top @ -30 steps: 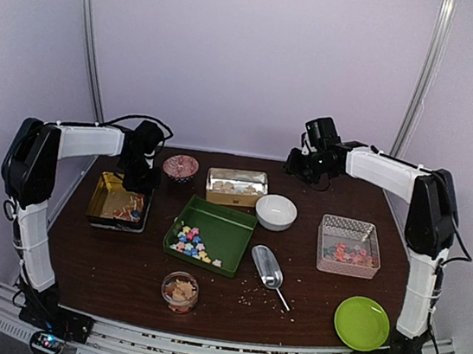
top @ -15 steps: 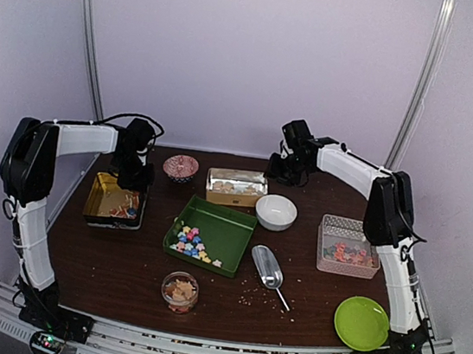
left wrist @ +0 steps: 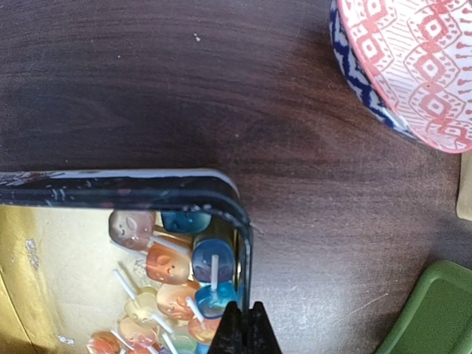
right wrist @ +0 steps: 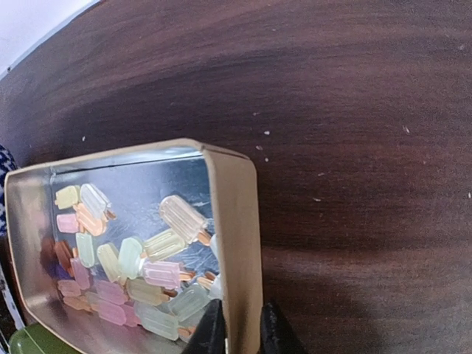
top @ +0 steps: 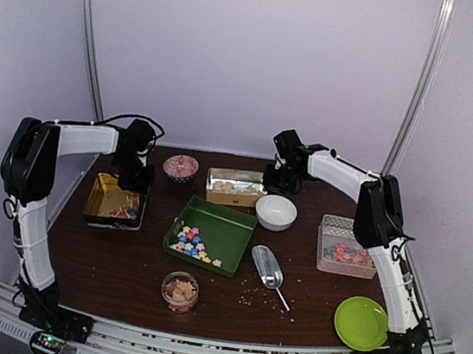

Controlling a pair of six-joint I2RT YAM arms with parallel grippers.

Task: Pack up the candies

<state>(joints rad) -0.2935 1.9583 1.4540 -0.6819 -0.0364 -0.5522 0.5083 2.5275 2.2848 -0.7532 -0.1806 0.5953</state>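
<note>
Pastel star candies (top: 191, 243) lie in a green tray (top: 225, 212) at the centre. Beige chunky candies fill a small jar (top: 179, 292) in front of it. My left gripper (top: 137, 183) (left wrist: 244, 333) is shut on the right wall of a gold tray (top: 104, 190) (left wrist: 59, 251) that holds lollipop-shaped sweets (left wrist: 169, 265). My right gripper (top: 278, 182) (right wrist: 243, 330) is closed across the right wall of a beige tin (top: 234, 198) (right wrist: 237, 221), one finger inside and one outside. The tin holds pastel popsicle-shaped sweets (right wrist: 140, 258).
A red-patterned bowl (top: 180, 167) (left wrist: 420, 59) stands behind between the tray and the tin. A white bowl (top: 276, 211), a metal scoop (top: 266, 267), a pink basket of sweets (top: 348, 247) and a green plate (top: 361, 323) lie to the right. Crumbs lie by the scoop.
My right arm has swung left and down from the back right to the tin's right wall. My left gripper has stayed on the gold tray, which has shifted slightly.
</note>
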